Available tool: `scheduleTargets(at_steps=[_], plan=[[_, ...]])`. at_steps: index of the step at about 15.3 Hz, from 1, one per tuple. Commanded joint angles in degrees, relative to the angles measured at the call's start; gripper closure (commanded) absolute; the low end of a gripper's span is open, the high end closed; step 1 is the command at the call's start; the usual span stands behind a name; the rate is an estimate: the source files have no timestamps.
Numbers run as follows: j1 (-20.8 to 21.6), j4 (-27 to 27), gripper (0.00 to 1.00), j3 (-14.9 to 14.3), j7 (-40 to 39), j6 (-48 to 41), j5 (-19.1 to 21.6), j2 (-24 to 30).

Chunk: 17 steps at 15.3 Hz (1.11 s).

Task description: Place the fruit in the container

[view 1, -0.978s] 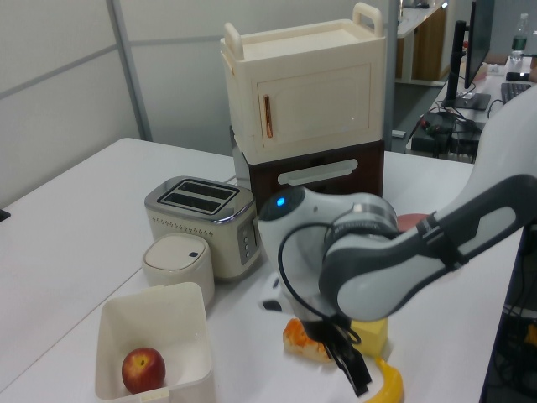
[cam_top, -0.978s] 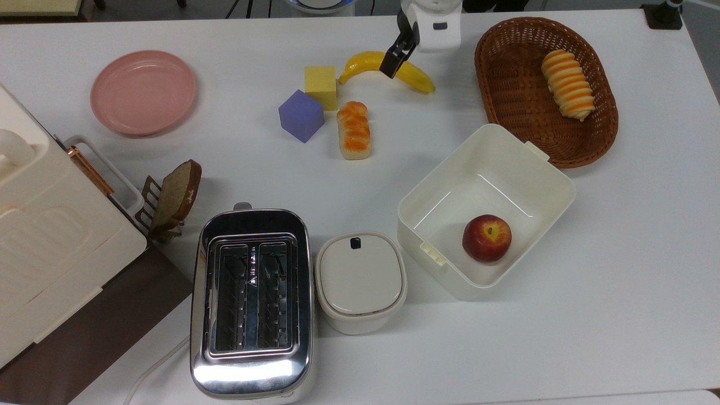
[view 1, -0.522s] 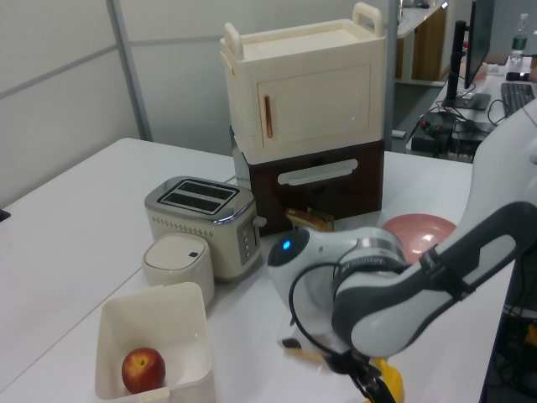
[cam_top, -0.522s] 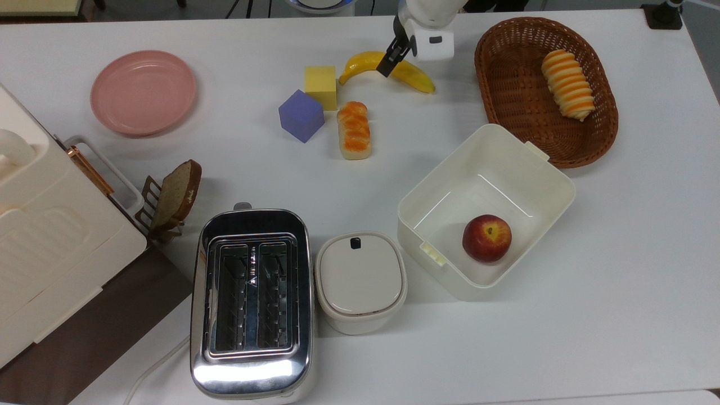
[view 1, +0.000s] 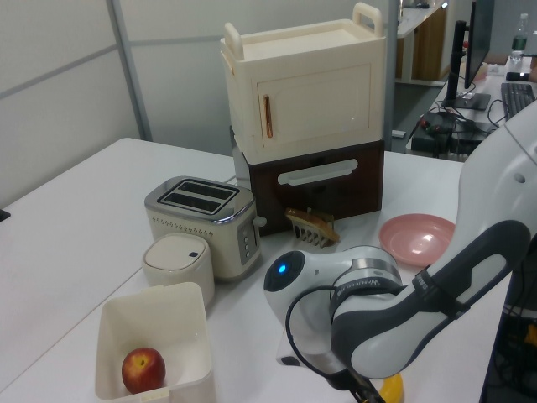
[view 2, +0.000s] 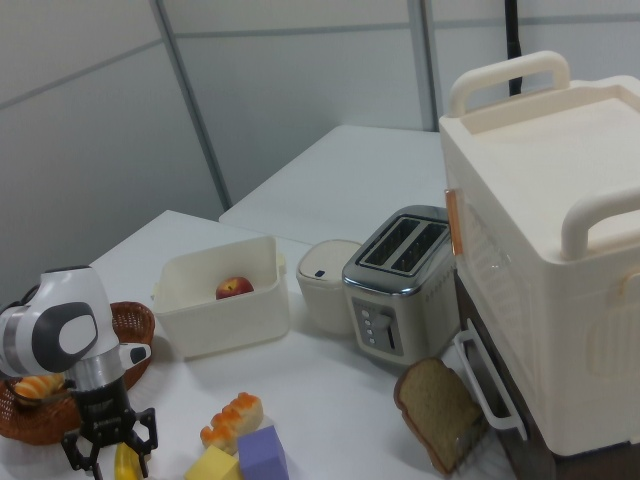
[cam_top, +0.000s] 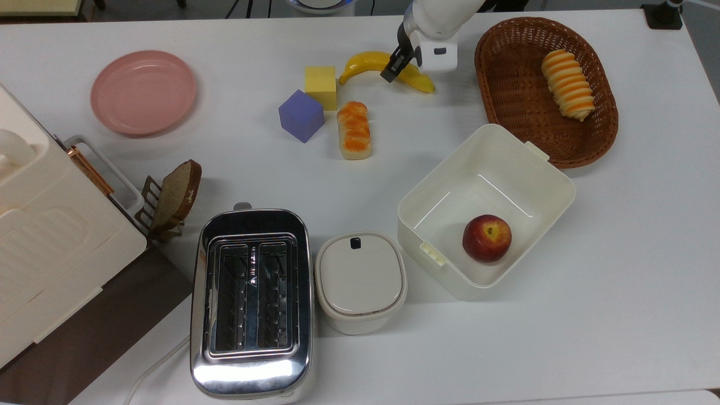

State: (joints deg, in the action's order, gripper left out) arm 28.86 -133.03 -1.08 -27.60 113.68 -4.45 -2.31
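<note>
The yellow banana (cam_top: 361, 61) lies on the white table at the back, left of the wicker basket in the top view. My gripper (cam_top: 392, 70) is low over its middle, and one black finger (cam_top: 389, 72) crosses it. In the right view the gripper (view 2: 110, 452) is open, with its fingers down on either side of the banana (view 2: 125, 464). The cream-white tub (cam_top: 554, 181) stands nearer the front with a red apple (cam_top: 487, 238) inside. In the left view the tub (view 1: 151, 299) is at the lower left, and a banana tip (view 1: 392, 389) shows under the arm.
A brown wicker basket (cam_top: 506, 84) holding a striped roll (cam_top: 568, 84) sits just right of the gripper. A yellow block (cam_top: 320, 85), a purple block (cam_top: 301, 115) and another roll (cam_top: 354, 129) lie to its left. Toaster (cam_top: 251, 304), lidded pot (cam_top: 360, 281) and pink plate (cam_top: 143, 91) stand farther off.
The gripper has come down lower over the banana. The banana and the other things have not moved.
</note>
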Motion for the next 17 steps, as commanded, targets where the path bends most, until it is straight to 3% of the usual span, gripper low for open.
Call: scheduleTargets(at_steps=[1,2,4,9,12,14,17], plan=[[0.6,0.1,0.69,-0.2,1.9,1.5,-1.8,0.1],[0.6,0.3,0.78,-0.2,2.5,1.4,-1.8,0.5],[0.7,2.5,0.86,-0.1,5.3,0.8,-1.8,1.4],[-0.2,15.2,0.87,-0.1,10.1,-4.3,-1.8,1.4],[-0.3,23.6,0.87,-0.1,18.5,-4.2,-1.8,0.2],[-0.3,30.4,0.87,-0.1,25.5,-4.2,-1.1,-3.5],[-1.1,43.0,0.87,-0.2,36.6,-3.9,-0.7,-13.7]])
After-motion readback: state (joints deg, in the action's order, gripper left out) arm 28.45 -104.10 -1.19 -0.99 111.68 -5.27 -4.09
